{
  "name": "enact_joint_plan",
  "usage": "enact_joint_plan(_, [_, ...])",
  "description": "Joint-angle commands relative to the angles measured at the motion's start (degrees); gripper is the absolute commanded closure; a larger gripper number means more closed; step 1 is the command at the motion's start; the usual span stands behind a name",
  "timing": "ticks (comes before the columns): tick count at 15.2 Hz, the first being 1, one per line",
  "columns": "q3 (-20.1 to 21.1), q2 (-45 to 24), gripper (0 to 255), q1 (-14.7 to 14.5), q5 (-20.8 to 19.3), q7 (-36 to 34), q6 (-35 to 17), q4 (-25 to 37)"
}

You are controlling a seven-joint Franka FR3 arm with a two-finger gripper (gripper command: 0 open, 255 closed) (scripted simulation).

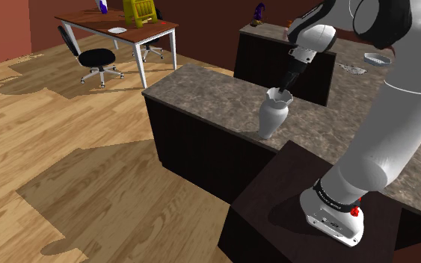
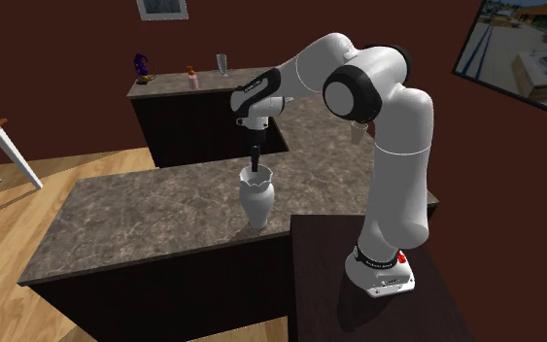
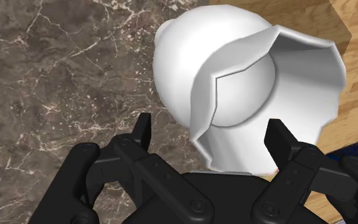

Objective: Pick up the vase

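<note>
A white vase (image 1: 274, 112) with a scalloped rim stands upright on the dark marbled stone surface (image 1: 201, 93), near its front edge. The black end effector (image 1: 285, 84) hangs directly over the vase's mouth. In the wrist view its fingers (image 3: 142, 132) are spread apart on either side of the rim, gripping nothing.

the vase (image 1: 274, 112) was plain white, smooth and matt. the surface (image 1: 209, 93) under it looked like brown stone with pale veins, smooth-faced. the floor (image 1: 66, 149), at the shoulder view's lower left, was light wood planking. the gripper (image 3: 210, 130) was matt black.
</note>
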State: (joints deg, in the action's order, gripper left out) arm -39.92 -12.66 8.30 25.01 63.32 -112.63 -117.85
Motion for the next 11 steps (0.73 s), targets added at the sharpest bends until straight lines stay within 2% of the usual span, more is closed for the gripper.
enact_joint_plan(1, [0.28,-1.10,0,0.25,0.98,0.93,-1.16,-0.52])
enact_joint_plan(4, [0.53,-1.95,0,0.45,1.72,1.61,-1.99,-0.86])
enact_joint_plan(5, [0.53,-2.02,255,0.49,1.76,1.67,-1.97,-0.80])
enact_joint_plan(11, [0.52,-2.02,255,0.50,1.76,1.69,-1.98,-0.81])
